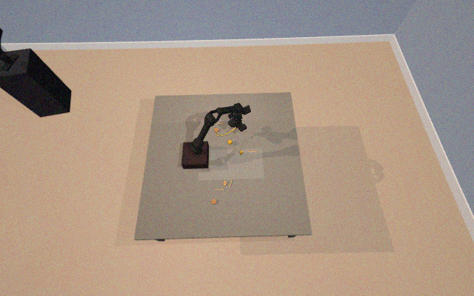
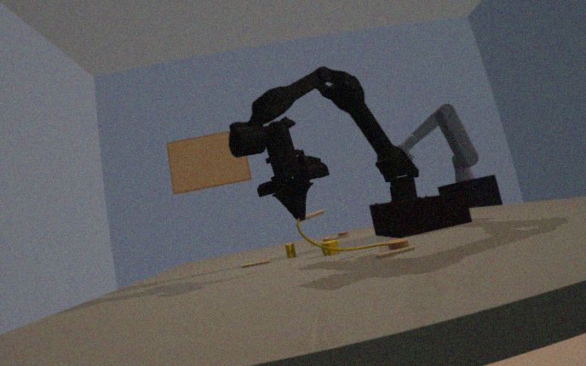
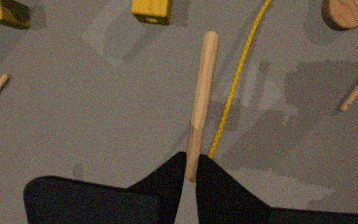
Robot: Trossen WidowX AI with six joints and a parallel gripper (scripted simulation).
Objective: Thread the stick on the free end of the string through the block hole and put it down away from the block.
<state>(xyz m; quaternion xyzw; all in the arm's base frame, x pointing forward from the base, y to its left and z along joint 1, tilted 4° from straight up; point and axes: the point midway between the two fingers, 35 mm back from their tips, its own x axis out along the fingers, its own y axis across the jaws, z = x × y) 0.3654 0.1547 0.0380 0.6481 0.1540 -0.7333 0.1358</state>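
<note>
My gripper is shut on the wooden stick near its string end, above the table. The stick's free end points away from the fingers. The yellow string hangs from the held end and runs in a slack curve to the round wooden button on the table. The yellow block stands on the table, apart from the stick; a small hole shows low on its near face in the wrist view. Nothing is through it.
A smaller yellow block stands near a loose stick. Another loose stick lies by the button. Two more sticks, a small wooden piece and a round disc lie farther off.
</note>
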